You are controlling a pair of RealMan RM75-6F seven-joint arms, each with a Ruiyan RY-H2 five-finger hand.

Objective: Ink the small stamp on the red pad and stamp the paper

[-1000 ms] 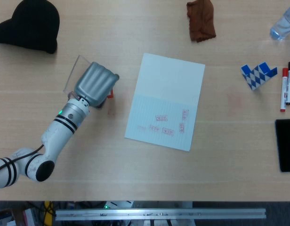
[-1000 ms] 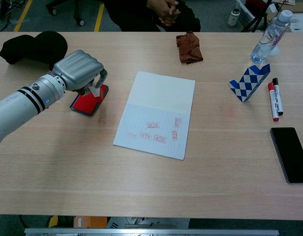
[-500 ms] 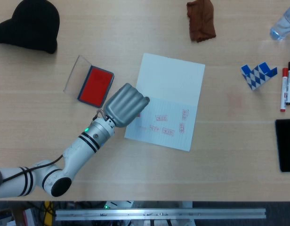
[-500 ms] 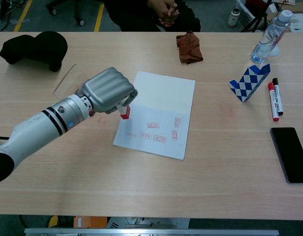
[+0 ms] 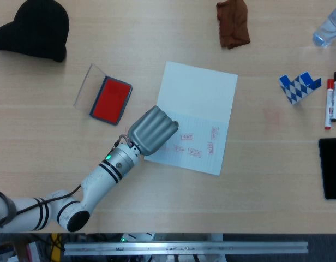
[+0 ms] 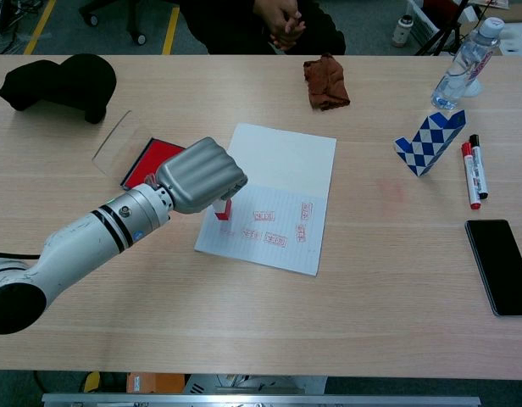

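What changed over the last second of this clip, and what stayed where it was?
The left hand, holding the small stamp, left the red ink pad and moved right, then lowered over the paper's lower-left part near the printed marks. Pad, paper, cloth, markers and phone did not move.

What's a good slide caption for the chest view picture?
Left hand holds the small stamp down at the lined paper, open red ink pad beside it.

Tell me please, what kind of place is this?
Probably an office or lab workspace. A long wooden table carries markers and a phone, a seated person waits at its far side, and rolling chair legs stand on the floor behind.
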